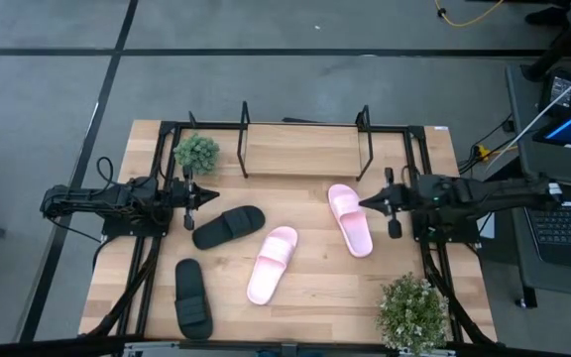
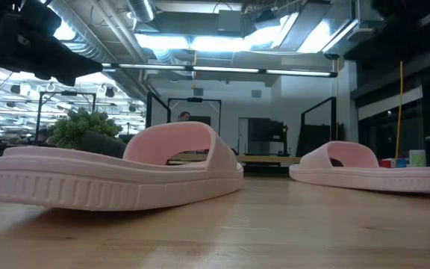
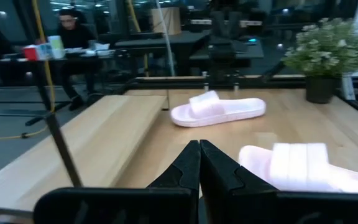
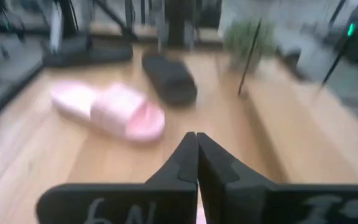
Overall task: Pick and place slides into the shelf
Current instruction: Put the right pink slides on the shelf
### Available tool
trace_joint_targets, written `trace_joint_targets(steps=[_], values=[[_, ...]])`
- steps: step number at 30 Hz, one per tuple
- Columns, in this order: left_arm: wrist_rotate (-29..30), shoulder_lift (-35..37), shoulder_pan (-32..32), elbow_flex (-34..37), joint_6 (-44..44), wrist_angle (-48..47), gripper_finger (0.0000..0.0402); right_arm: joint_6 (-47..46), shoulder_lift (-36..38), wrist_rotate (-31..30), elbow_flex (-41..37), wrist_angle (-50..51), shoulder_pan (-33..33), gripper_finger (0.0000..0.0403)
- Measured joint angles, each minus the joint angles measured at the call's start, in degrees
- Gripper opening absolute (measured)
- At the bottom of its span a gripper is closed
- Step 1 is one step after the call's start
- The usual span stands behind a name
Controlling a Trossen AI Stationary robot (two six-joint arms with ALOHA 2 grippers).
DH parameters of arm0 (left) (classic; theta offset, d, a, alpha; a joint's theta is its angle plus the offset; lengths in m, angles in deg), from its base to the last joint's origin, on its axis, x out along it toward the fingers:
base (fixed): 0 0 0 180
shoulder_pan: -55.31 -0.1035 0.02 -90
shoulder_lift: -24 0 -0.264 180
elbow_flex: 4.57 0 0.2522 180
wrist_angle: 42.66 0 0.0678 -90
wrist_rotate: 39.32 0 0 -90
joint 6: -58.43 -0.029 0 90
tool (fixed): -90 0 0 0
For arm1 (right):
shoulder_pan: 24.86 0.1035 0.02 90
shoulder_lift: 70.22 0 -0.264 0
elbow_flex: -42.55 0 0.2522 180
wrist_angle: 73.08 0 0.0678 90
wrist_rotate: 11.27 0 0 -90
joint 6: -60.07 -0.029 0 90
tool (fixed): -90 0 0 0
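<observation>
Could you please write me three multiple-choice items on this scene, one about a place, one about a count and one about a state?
1. Where do the four sandals lie?
A. on the tabletop, in front of the shelf
B. on the shelf board
C. on the floor

2. How many sandals are pink?
A. one
B. two
C. four

3. How do the left gripper and the right gripper stand?
A. both wide open
B. each holding a sandal
C. both shut, holding nothing

Key: 1 A, the shelf board is bare; 2 B, one pink sandal lies mid-table, another near the right gripper, beside two black ones; 3 C, the jaws meet on nothing.
</observation>
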State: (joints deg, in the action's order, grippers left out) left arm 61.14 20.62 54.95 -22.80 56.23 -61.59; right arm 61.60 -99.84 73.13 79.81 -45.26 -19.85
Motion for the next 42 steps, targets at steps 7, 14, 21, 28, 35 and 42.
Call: trace_joint_targets(steps=[7,14,21,28,35,42], values=[[-0.79,0.0,0.0,0.01,-0.08,-0.04,0.0,-2.94,-13.07,-9.42,8.06,12.26,4.02,0.0],[-0.92,0.0,0.0,0.02,-1.07,-0.29,0.0,-7.07,-23.62,-15.25,16.88,19.69,7.96,0.0002],[-0.92,0.0,0.0,0.02,-1.85,-0.4,0.0,-17.19,-35.73,-18.56,25.18,33.44,12.11,0.0002],[-0.92,0.0,0.0,0.02,-3.5,-0.39,0.0,-20.77,-44.85,-21.07,29.16,36.43,13.73,0.0009],[-0.91,0.0,0.0,0.02,-4.49,-0.39,0.0,-20.76,-50.08,-21.5,29.18,37.11,12.21,0.0025],[-0.92,0.0,0.0,0.01,-4.44,-0.4,0.0,-20.57,-53.84,-22.4,29.16,37.07,11.52,0.0069]])
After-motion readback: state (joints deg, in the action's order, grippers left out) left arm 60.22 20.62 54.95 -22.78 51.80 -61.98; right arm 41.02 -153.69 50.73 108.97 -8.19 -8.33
